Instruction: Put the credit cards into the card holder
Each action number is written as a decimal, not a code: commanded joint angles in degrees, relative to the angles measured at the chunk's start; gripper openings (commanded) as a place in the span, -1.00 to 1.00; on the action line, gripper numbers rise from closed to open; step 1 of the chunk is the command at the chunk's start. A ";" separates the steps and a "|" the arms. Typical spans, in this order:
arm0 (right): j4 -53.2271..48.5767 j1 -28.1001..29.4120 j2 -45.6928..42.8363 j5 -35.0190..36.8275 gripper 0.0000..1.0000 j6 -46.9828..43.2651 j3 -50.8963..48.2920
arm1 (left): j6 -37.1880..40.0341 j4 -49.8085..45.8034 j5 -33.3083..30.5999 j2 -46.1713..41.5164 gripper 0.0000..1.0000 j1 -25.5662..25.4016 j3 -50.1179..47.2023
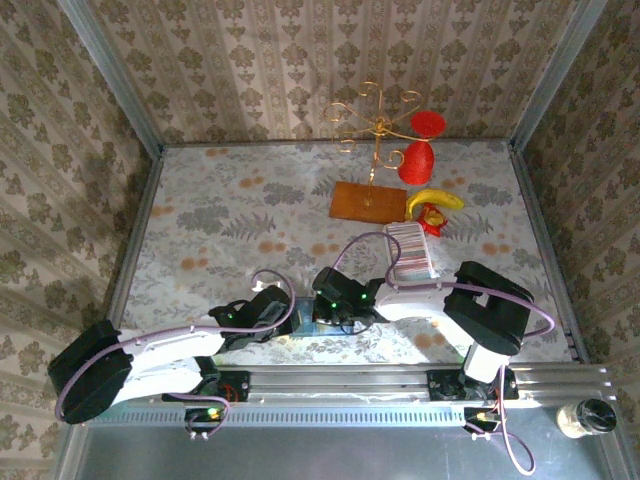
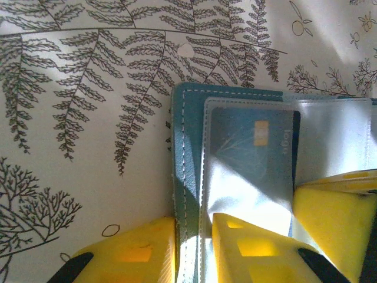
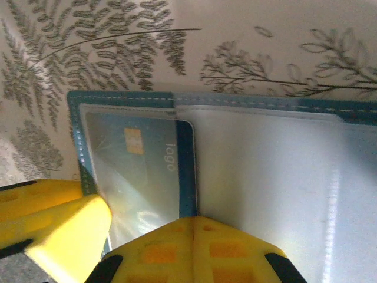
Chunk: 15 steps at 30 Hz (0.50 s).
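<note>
Card holder [image 2: 187, 153] lies opened flat on the fern-printed bench [image 2: 88, 118], directly beneath both grippers, its two teal panels side by side with clear pockets facing up. One blue credit card [image 3: 138, 171], showing a gold chip and the word "logo", sits inside the clear sleeve [image 2: 247, 194] of the end panel. It is almost fully in, and its dark trailing edge lies near the fold.

The left gripper [image 2: 194, 223] is narrowed down on that panel's outer stitched edge. The teal border and the sleeve's rim run into the thin gap between its yellow fingers, so it has hold of the card holder.

The right gripper [image 3: 194, 223] is fully closed, its two fingers pressed together with nothing between them. Their joined tip rests at the card's trailing edge, just beside the left gripper.

A second sleeve [image 3: 277, 177] spreads out on the other side of the right gripper; I cannot tell whether it holds a card.

Beyond the right gripper, away from the arm bases, lies a long whitish tray [image 1: 410, 250]. Further on are an orange-brown board [image 1: 366, 200] and a banana [image 1: 435, 198].
</note>
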 commanded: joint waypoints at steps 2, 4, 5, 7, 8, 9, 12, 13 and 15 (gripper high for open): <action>9.25 0.93 0.09 -1.53 -1.00 3.42 -2.17 | -1.31 0.82 2.19 0.38 -0.55 -0.08 -1.63; 6.96 1.02 -1.56 -0.05 -0.98 2.97 -2.46 | -1.24 0.82 2.22 0.46 -0.55 -0.20 -1.64; 5.03 1.03 -2.65 0.81 -0.96 2.55 -2.46 | -1.15 0.73 2.17 0.49 -0.55 -0.16 -1.63; 1.57 1.27 -5.13 2.66 -0.90 1.78 -2.69 | -1.15 0.65 2.18 0.71 -0.55 -0.14 -1.63; -0.03 1.37 -6.56 3.51 -0.85 1.67 -2.87 | -1.15 0.60 2.20 0.80 -0.55 -0.17 -1.72; -1.14 1.51 -7.74 4.18 -0.82 1.52 -3.14 | -1.15 0.56 2.10 0.89 -0.55 -0.18 -1.72; -5.71 2.05 -11.45 6.29 -0.69 1.50 -3.94 | -1.10 0.55 2.00 1.00 -0.56 -0.18 -1.86; -7.24 2.24 -12.52 7.11 -0.65 1.47 -4.26 | -1.10 0.56 2.02 1.07 -0.56 -0.16 -1.84; -10.29 2.47 -14.24 8.21 -0.61 2.18 -5.23 | -1.00 0.55 2.02 1.17 -0.56 -0.24 -1.81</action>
